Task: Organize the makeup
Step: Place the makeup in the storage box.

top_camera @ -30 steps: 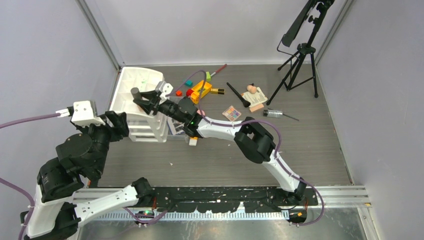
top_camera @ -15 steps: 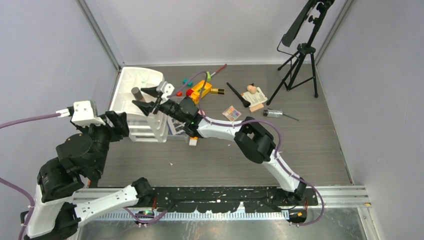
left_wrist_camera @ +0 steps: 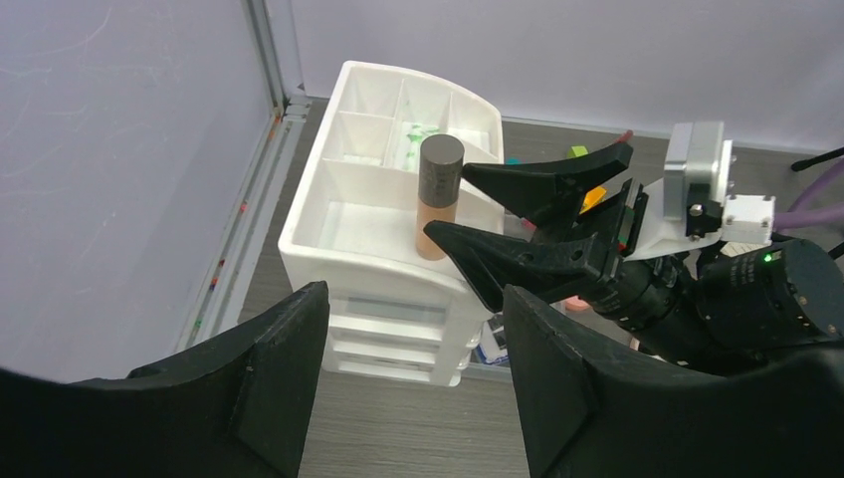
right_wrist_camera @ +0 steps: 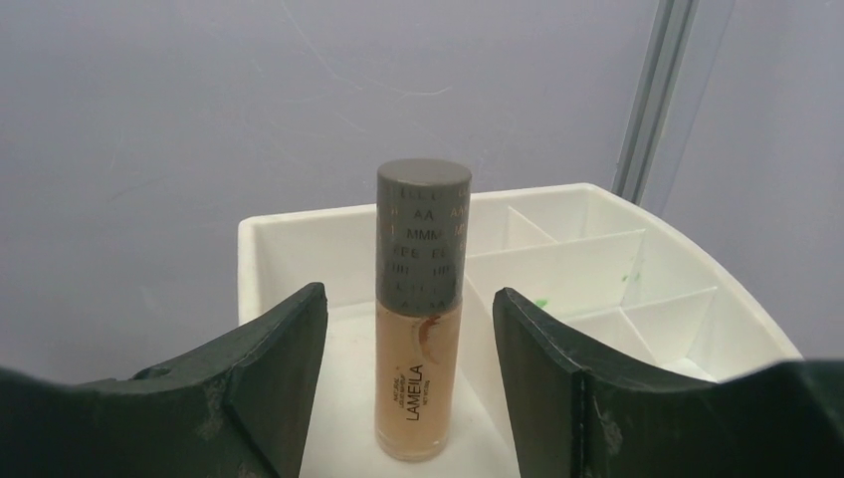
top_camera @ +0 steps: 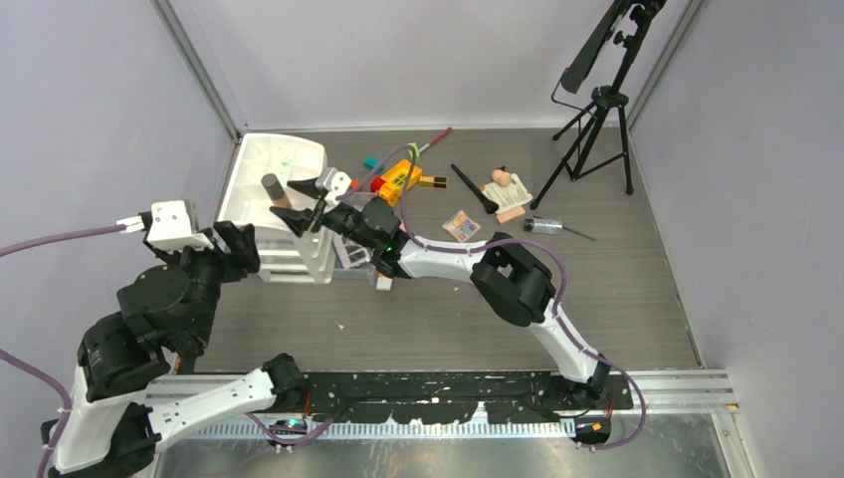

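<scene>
Right pincer (top_camera: pixel 288 197) released, spread wide. The peach glass foundation bottle with a grey cap (right_wrist_camera: pixel 418 368) stands upright just ahead of its fingertips, ungripped, in the white plastic organizer (left_wrist_camera: pixel 358 224). Left pincer (left_wrist_camera: pixel 413 299) released, empty.

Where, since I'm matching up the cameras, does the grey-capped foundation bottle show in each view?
Top external: foundation bottle upper left of centre, upright in the white organizer.
Left wrist: bottle upper middle, in the organizer's large compartment.
Right wrist: bottle dead centre, between the right gripper's fingers, untouched.
Shared landmark: the organizer's divided top.
</scene>
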You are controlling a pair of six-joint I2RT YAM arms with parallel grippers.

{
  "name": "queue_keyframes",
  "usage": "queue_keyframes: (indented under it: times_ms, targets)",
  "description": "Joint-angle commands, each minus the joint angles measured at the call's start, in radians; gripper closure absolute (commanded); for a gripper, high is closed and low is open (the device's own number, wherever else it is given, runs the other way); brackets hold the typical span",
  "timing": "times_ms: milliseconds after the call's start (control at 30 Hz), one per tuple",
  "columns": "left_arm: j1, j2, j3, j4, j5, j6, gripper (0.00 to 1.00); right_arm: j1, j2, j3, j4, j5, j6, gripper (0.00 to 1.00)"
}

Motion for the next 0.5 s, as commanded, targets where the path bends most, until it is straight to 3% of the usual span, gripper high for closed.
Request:
queue_keyframes:
  times_ms: [0, 467]
  targets:
    - [0.004, 0.014, -0.008, 0.030, -0.011, -0.002, 0.34, 0.005, -0.109, -0.009, 0.058, 0.009, -0.033, 0.33]
    - [0.003, 0.015, -0.002, 0.024, -0.010, -0.006, 0.33, 0.006, -0.007, 0.174, -0.077, 0.003, -0.050, 0.38]
